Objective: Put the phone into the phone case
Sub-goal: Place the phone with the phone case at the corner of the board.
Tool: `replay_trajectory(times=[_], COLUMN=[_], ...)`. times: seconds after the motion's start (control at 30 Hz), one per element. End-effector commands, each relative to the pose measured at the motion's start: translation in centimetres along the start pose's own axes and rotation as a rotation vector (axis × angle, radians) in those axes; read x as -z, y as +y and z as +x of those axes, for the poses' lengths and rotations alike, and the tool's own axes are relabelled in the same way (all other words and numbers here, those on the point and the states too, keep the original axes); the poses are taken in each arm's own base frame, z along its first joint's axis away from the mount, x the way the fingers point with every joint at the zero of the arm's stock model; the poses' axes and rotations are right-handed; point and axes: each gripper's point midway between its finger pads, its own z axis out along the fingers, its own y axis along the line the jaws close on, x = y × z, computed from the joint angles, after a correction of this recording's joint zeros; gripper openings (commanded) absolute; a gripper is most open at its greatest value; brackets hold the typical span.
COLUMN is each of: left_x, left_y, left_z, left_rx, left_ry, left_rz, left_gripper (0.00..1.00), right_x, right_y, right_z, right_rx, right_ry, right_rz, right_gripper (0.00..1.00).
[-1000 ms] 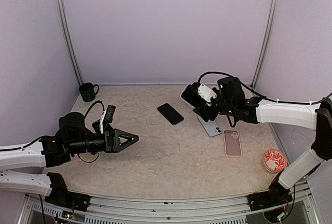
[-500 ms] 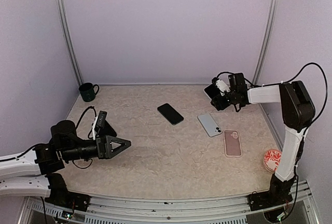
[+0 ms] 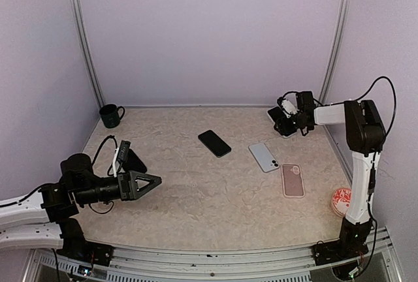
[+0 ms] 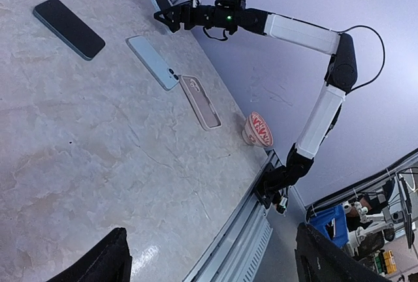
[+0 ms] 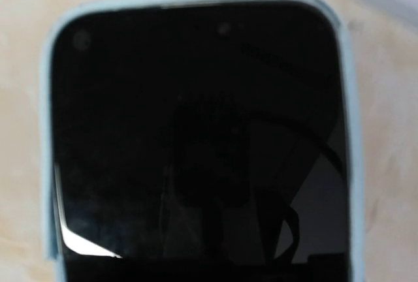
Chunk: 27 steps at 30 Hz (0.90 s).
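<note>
Top external view: left end effector (image 3: 154,181) hovers well above the worktop (image 3: 215,207), jaws spread wide, holding nothing. Black phone (image 3: 215,143) lies mid-worktop, blue phone (image 3: 264,156) to its right, and the empty pink case (image 3: 293,180) sits just beside that one. Right end effector (image 3: 286,124) is at the far corner, by a cased phone (image 5: 196,145); its grip, cannot tell.

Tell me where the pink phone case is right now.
In the top view, the pink phone case lies flat on the right side of the table, between the light blue phone and the red bowl.
</note>
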Motion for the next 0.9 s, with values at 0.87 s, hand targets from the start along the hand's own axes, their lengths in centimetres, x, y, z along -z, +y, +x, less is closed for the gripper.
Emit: replay_trajectory(times=[0.87], left_x=[0.1], left_y=[-0.3], left_z=[-0.6], left_rx=[0.004], left_ry=[-0.029], left_rz=[-0.010], left_gripper=[0.85], right_x=[1.0], right_y=[-1.7], right_z=[-1.3], right_rx=[-0.160], right_ry=[0.073], right_rz=[0.019], right_gripper=[0.96])
